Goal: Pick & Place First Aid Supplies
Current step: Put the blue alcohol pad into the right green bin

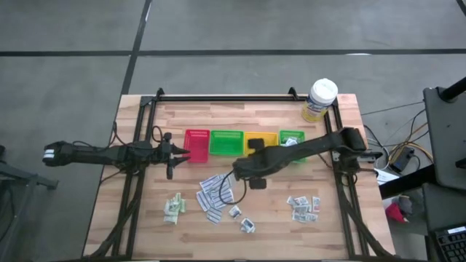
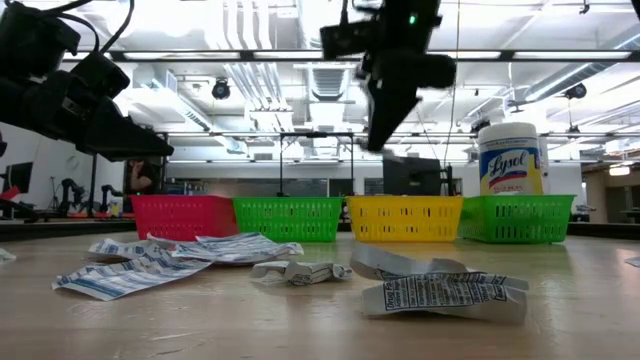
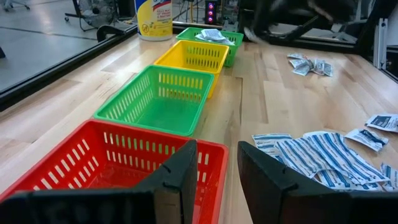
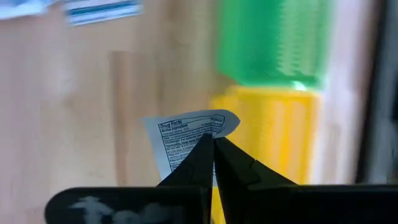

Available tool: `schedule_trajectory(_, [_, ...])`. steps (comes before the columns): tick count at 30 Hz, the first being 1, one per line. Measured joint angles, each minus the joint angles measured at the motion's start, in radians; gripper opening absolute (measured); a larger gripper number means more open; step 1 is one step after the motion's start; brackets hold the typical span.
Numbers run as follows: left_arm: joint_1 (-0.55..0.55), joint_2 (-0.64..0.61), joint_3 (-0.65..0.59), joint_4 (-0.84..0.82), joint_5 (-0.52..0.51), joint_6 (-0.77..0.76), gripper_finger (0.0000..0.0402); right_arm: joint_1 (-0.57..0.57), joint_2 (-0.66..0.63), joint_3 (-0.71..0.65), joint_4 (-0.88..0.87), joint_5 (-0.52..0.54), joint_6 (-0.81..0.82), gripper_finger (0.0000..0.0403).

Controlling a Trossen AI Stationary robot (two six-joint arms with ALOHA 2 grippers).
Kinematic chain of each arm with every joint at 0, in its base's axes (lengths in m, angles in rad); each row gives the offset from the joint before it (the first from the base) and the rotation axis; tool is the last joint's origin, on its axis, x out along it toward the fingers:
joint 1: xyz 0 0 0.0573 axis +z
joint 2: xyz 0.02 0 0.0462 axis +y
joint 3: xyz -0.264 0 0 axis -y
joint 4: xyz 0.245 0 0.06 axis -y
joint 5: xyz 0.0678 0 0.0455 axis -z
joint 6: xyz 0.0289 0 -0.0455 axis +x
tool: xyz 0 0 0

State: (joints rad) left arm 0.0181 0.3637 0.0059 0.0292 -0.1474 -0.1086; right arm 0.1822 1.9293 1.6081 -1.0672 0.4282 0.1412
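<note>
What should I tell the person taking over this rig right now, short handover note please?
Right gripper: shut on a printed packet, raised above the table near the yellow tray.
Left gripper: open, empty, waiting at the red tray.
Done: the far green tray already holds at least one packet.
Left: long striped strips, the sachets, the small squares and the packets on the right still lie on the table.

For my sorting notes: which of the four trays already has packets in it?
The green tray at the row's end, beside the tub; packets lie in it, while the red, middle green and yellow ones look empty.
</note>
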Motion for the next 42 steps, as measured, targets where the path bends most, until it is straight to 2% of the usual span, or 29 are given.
schedule_trajectory(7, [0.0,0.0,0.0,0.0,0.0,0.0,0.0113,0.0,-0.1,-0.004,-0.142,0.154,0.306,0.0008])
schedule_trajectory(17, [0.0,0.0,0.0,0.005,0.0,0.0,0.0113,0.0,-0.19,-0.008,-0.346,0.253,0.669,0.0008])
schedule_trajectory(25, [0.0,0.0,0.0,0.006,0.0,-0.002,0.0113,0.0,-0.199,-0.013,-0.504,0.257,0.878,0.0008])
schedule_trajectory(30, [0.0,0.0,0.0,0.006,0.0,-0.003,0.0113,-0.011,-0.212,-0.06,-0.503,0.257,0.961,0.0008])
schedule_trajectory(42, [0.0,0.0,0.0,0.007,0.0,-0.003,0.0113,-0.094,-0.329,-0.31,-0.471,0.222,1.165,0.0008])
